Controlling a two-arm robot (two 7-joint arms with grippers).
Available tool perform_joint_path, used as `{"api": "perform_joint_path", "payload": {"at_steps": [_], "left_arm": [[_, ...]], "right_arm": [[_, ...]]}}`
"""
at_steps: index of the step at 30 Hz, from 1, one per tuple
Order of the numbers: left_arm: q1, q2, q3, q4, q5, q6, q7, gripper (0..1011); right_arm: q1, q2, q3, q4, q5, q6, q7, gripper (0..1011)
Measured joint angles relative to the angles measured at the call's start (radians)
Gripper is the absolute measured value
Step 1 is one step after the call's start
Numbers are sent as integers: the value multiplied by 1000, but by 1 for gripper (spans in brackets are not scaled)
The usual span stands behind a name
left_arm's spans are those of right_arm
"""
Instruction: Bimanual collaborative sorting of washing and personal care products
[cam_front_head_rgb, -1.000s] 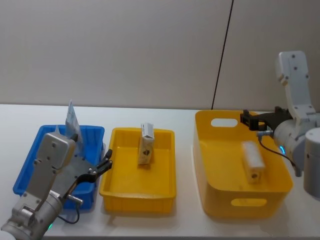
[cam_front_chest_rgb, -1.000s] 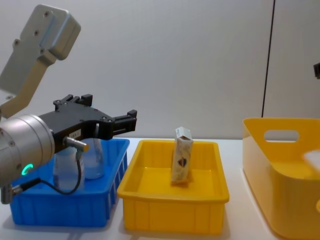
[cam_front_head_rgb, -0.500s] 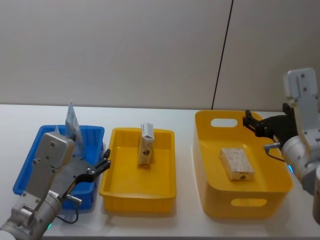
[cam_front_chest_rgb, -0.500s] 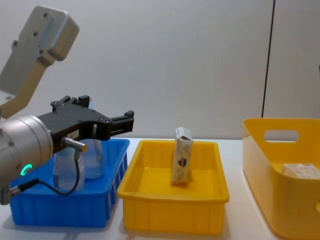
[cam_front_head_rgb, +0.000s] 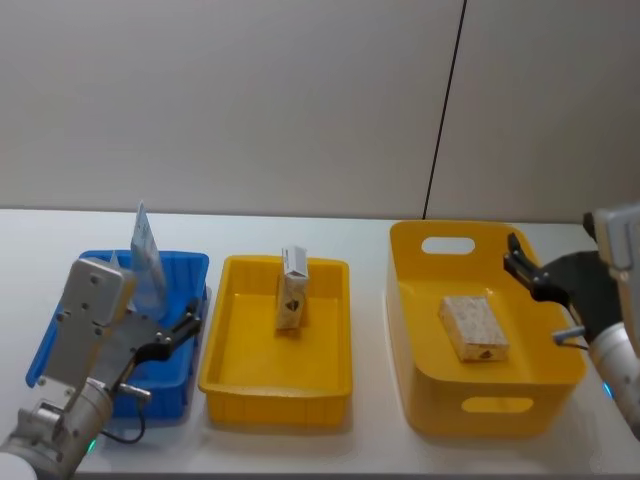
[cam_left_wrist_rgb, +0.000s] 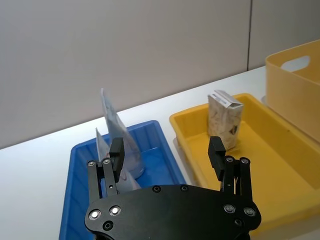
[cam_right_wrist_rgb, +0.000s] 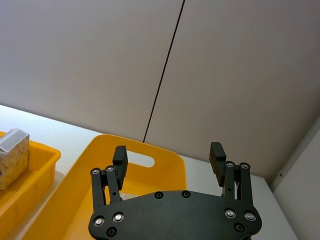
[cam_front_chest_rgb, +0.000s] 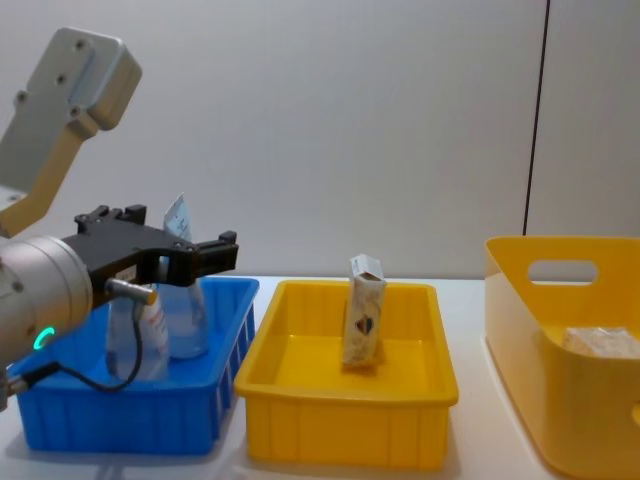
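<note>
A speckled carton (cam_front_head_rgb: 291, 290) stands upright in the middle yellow tray (cam_front_head_rgb: 232, 378); the chest view shows it too (cam_front_chest_rgb: 364, 311). A second speckled carton (cam_front_head_rgb: 473, 327) lies flat in the tall yellow bin (cam_front_head_rgb: 482, 405). In the blue bin (cam_front_head_rgb: 58, 322) a pale, translucent pouch stands on end beside a similar one (cam_front_chest_rgb: 130, 335). My left gripper (cam_front_head_rgb: 180, 332) hovers open over the blue bin's near right side, holding nothing. My right gripper (cam_front_head_rgb: 516, 258) is open and empty, above the tall bin's far right rim.
The three bins stand in a row on a white table (cam_front_head_rgb: 370, 440), blue at the left, tall yellow at the right. A dark seam (cam_front_head_rgb: 445, 110) runs down the wall behind. Narrow strips of bare table separate the bins.
The second carton dropped from upright to flat in the tall bin. My right gripper drew back to the right. My left gripper pulled back leftward, off the yellow tray's edge.
</note>
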Motion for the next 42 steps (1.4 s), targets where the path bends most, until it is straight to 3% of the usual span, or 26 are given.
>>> {"api": "perform_joint_path", "payload": {"at_steps": [5,14,30,42], "left_arm": [[-7,-14,-14,16,5,21,22,1001],[-29,-39,-35,56,15,40,54,1001],[-87,-81,-66,155,19,72,76,1002],[-132,-127,-103,250,-24,98,58,1001]], "right_arm": [[-33,19,11,15,-5,-91,13,1004],[-65,36,23,29,-9,-178,26,1004],[-85,48,31,38,-12,-234,35,1004],[-90,50,32,40,-13,-248,36,1004]]}}
